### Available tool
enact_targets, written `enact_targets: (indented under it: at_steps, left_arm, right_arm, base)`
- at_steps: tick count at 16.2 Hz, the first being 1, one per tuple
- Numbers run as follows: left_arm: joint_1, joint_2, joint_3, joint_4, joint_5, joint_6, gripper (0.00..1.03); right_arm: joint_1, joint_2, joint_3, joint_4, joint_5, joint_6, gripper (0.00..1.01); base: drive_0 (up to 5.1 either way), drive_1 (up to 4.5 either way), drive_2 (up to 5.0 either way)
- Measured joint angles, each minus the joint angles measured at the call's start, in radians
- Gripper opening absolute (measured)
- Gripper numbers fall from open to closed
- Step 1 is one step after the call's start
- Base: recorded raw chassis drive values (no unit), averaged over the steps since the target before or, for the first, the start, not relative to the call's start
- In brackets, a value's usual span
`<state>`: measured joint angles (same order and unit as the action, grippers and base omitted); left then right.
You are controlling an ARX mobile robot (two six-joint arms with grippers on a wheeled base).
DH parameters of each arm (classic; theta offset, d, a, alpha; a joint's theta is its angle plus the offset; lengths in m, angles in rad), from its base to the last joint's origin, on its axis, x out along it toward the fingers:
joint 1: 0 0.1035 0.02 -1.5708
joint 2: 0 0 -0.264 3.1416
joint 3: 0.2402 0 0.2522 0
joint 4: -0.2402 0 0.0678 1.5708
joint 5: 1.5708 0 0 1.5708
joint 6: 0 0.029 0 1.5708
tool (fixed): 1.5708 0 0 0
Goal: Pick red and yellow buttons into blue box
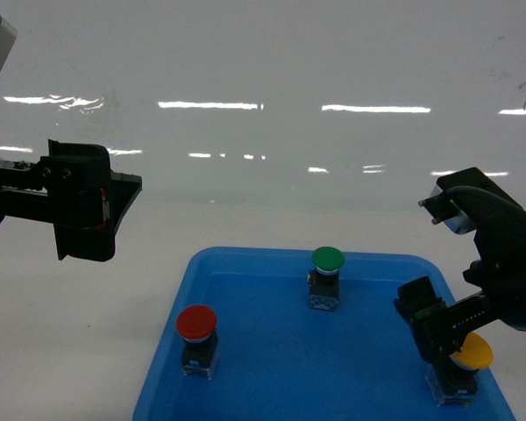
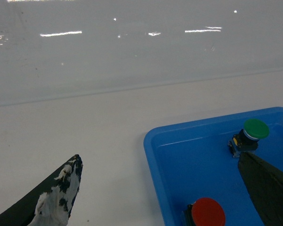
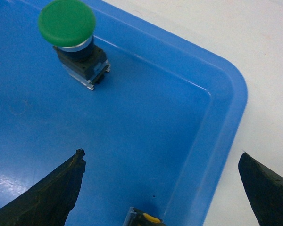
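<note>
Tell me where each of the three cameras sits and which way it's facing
Head: on the robot, looking forward and down at the blue tray, both arms in view.
Left wrist: above the table, facing the tray's corner, green button and red button; left gripper open.
Right wrist: looking down into the tray; right gripper open above the yellow button.
All three show the green button.

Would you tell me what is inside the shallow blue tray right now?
Three push-buttons stand in the shallow blue tray: red button, green button, yellow button. The right gripper partly hides the yellow one.
</note>
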<state>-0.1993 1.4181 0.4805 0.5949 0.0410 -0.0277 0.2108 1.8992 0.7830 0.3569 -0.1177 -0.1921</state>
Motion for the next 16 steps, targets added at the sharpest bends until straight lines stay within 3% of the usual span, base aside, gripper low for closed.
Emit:
enact_targets:
  at_steps: [1,2,6,12,16]
  left_arm:
    - [0.0,0.0,0.0,0.0,0.0,0.0,0.98]
    - [0.0,0.0,0.0,0.0,0.0,0.0,0.98]
    - [0.0,0.0,0.0,0.0,0.0,0.0,0.98]
    - [0.0,0.0,0.0,0.0,0.0,0.0,0.98]
    - [0.0,0.0,0.0,0.0,0.0,0.0,0.98]
  right_arm:
    - [0.039,0.032,-0.022,0.026,0.003,0.01,0.98]
    - [0.047,0.047,-0.032,0.034,0.012,0.012,0.98]
    - [0.051,0.087,-0.07,0.077,0.051,0.015,0.98]
    - [0.071,0.096,-0.095,0.095,0.069,0.017,0.98]
    - [0.077,0.096,-0.115,0.117,0.089,0.023,0.63]
  base:
    - [0.0,0.0,0.0]
    - [0.0,0.0,0.0]
    - [0.0,0.0,0.0]
    - [0.0,0.0,0.0]
    - [0.0,0.0,0.0]
